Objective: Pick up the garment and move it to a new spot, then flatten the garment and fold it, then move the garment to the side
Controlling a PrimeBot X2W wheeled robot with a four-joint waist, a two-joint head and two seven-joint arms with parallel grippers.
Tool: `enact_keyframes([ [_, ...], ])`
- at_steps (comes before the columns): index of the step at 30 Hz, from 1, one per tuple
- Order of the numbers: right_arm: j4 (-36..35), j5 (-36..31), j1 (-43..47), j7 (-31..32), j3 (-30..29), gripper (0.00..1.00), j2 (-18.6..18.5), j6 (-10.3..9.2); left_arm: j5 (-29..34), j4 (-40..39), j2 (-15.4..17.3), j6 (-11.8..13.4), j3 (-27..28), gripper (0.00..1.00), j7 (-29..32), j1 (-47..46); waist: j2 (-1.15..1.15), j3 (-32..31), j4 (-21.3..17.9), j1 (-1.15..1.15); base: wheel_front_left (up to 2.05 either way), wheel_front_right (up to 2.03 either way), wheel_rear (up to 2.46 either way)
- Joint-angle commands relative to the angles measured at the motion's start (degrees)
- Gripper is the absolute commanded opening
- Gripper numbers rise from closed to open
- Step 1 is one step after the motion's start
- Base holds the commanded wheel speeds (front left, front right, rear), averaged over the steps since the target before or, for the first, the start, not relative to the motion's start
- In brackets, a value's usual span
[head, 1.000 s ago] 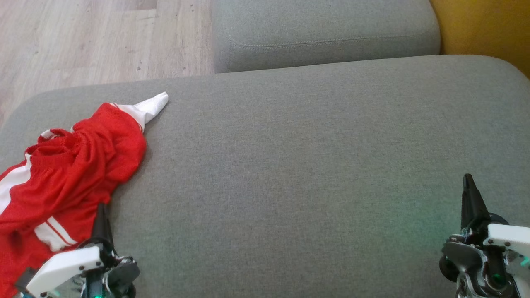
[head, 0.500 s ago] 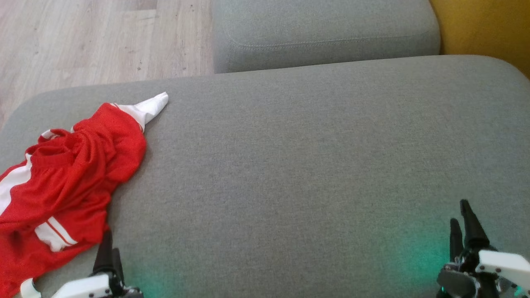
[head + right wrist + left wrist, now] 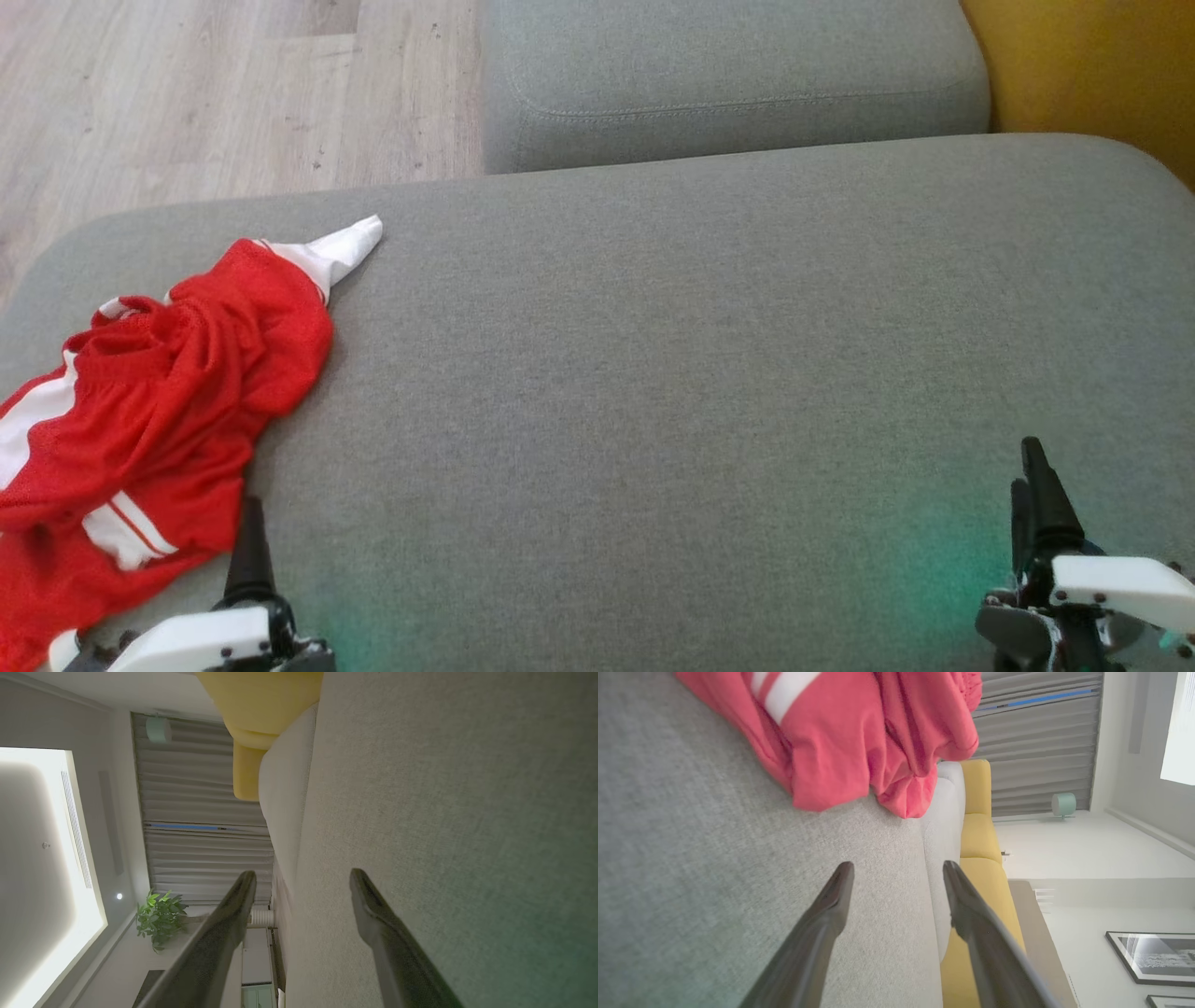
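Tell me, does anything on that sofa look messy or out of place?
Yes: the red garment lies crumpled in a heap at the left end of the grey cushion, neither flat nor folded, with one white corner poking out.

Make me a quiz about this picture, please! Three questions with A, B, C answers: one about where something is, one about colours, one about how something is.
1. Where does the garment lie?
A. on the wooden floor
B. in the right gripper
C. on the left part of the grey cushion

2. What colours is the garment?
A. red with white stripes
B. blue and yellow
C. all black

3. How is the left gripper?
A. shut on the garment
B. open, holding nothing
C. shut on a cup

Answers:
1 C: it rests bunched up on the cushion, near its left edge.
2 A: the cloth is red with white bands.
3 B: its two fingers stand apart over bare cushion, short of the garment.
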Motion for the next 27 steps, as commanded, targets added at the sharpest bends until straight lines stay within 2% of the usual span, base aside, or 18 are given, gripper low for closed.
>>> enact_keyframes([
  [1,-2.3,-1.6,-1.8,-0.7,0.5,1.0,-0.2,-0.01,1.7,-2.3,0.2,0.1,-0.1,1.0,-0.6,-2.5,0.0,0.0,0.0,0.0,0.0,0.0,0.0],
  [19,-5.9,-18.1,-1.0,-3.9,3.7,1.0,-0.2,-0.01,18.1,-5.0,0.3,3.5,-3.6,1.0,-3.8,-1.6,0.0,-1.1,0.1,0.0,0.0,0.0,0.0],
  [27,-6.5,-23.3,-0.5,-5.1,4.6,1.0,-0.3,-0.01,24.2,-5.2,0.3,4.1,-5.3,1.0,-5.0,-1.5,0.0,-1.6,0.1,0.0,0.0,0.0,0.0],
])
